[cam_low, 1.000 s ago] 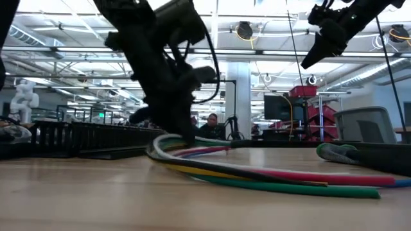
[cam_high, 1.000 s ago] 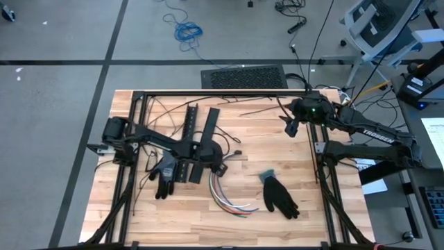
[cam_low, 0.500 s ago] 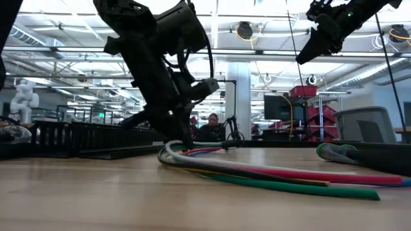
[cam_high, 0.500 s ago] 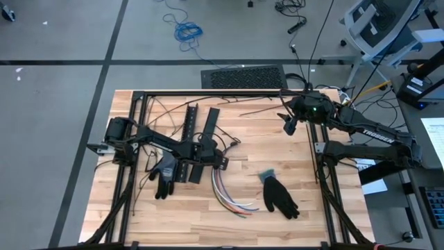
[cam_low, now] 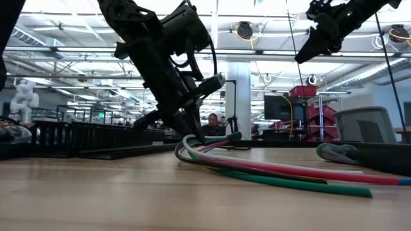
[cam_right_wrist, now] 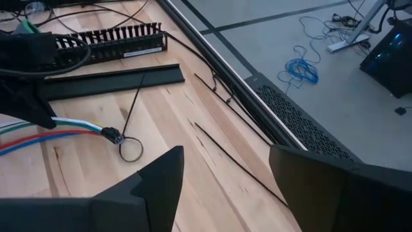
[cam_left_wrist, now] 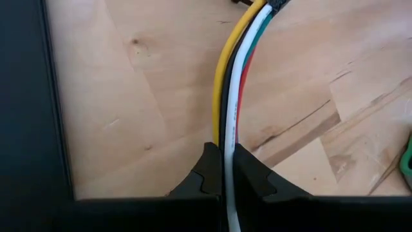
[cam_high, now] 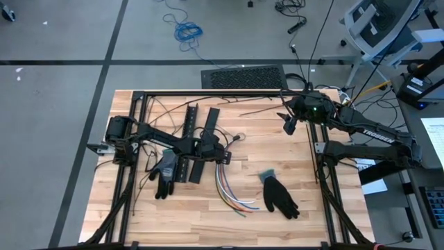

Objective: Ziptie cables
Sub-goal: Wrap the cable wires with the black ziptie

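High view: your left gripper (cam_high: 220,157) is clamped on the cables (cam_high: 230,191) near table centre, their loose ends trailing toward 6 o'clock. Your right gripper (cam_high: 288,126) hangs open at 2 o'clock. Keep the bundle tight and flat; avoid tugging strands free.

Cables (cam_left_wrist: 233,96) running from between my dark left gripper (cam_left_wrist: 222,169) fingers: yellow, black, white, green, red strands. Pale wood-grain table (cam_left_wrist: 141,96) beneath them. Beyond my right gripper (cam_right_wrist: 225,167): black slotted strip (cam_right_wrist: 109,42), blue coiled cord (cam_right_wrist: 302,69) on grey floor.
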Robot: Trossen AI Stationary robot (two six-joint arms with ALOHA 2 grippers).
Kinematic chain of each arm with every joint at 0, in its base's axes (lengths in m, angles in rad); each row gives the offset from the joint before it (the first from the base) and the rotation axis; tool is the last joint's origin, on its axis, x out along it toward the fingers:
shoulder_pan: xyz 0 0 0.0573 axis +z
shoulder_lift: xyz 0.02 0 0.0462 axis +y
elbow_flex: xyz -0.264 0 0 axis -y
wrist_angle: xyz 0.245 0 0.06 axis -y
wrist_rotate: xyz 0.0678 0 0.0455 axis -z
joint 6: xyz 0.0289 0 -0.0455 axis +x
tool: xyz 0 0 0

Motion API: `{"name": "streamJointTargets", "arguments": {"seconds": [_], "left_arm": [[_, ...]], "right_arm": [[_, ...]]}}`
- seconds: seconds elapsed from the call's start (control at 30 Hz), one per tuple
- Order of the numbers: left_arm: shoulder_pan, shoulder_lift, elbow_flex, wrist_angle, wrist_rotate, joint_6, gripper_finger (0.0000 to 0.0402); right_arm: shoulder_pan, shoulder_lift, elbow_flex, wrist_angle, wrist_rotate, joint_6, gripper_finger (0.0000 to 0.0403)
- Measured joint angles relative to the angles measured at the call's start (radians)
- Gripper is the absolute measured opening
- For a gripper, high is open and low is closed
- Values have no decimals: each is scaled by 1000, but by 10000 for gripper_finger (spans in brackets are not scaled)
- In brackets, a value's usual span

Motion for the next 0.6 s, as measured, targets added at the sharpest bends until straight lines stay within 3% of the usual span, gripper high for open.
{"name": "streamJointTargets", "arguments": {"seconds": [0.37, 0.6], "left_arm": [[56, 0, 17, -6, 3, 75, 15], [86, 0, 17, -32, 84, 124, 14]], "right_arm": [[0, 0, 0, 19, 0, 4, 224], [0, 0, 0, 18, 0, -2, 224]]}}
